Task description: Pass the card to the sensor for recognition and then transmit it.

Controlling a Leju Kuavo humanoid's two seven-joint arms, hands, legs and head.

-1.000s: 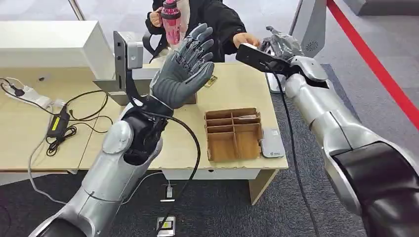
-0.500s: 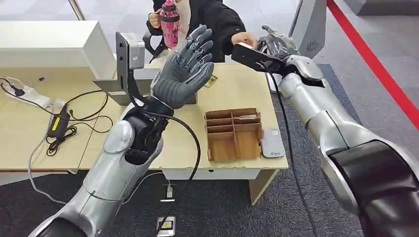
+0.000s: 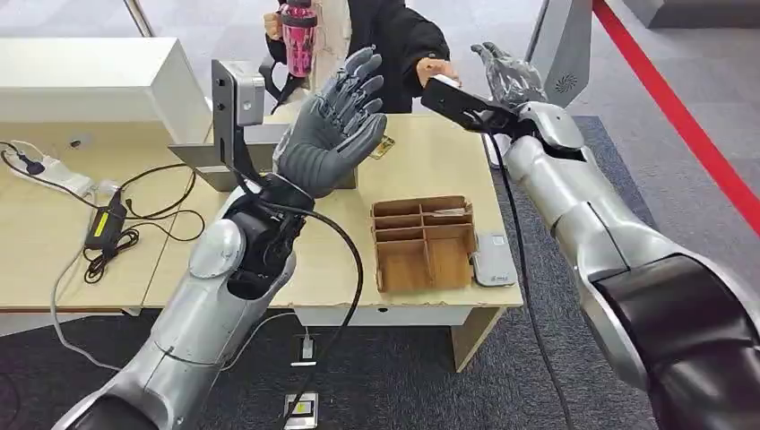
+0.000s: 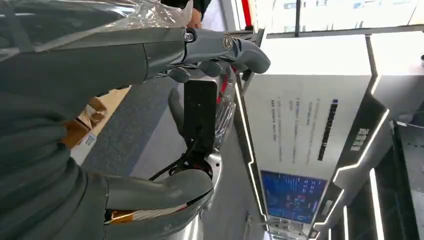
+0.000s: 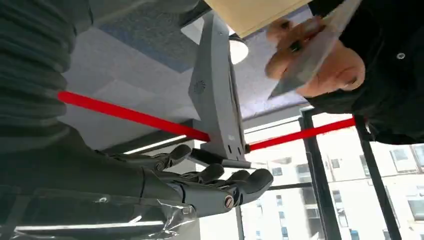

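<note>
My right hand [image 3: 509, 72] is stretched out past the table's far right corner, fingers spread and holding nothing; the right wrist view shows the same of that hand [image 5: 200, 185]. A person's hand [image 3: 436, 70] sits just to its left. In the right wrist view that person's hand [image 5: 325, 70] pinches a thin grey card [image 5: 312, 47], apart from my fingers. My left hand [image 3: 333, 116] is raised over the table, open and empty, in front of the grey sensor [image 3: 240, 98] on its black stand. The left wrist view also shows my left hand [image 4: 100, 65] empty.
A brown cardboard divider tray [image 3: 423, 242] and a pale flat device [image 3: 493, 260] lie near the table's front right. Cables and a power adapter [image 3: 103, 224] lie at the left, beside a white box [image 3: 90, 85]. The person holds a pink bottle [image 3: 298, 36]. A grey pillar [image 3: 565, 45] stands behind.
My right hand's fingers have gone from curled to spread. The person's hand has stayed beside it, and the pink bottle has risen. My left hand has held still.
</note>
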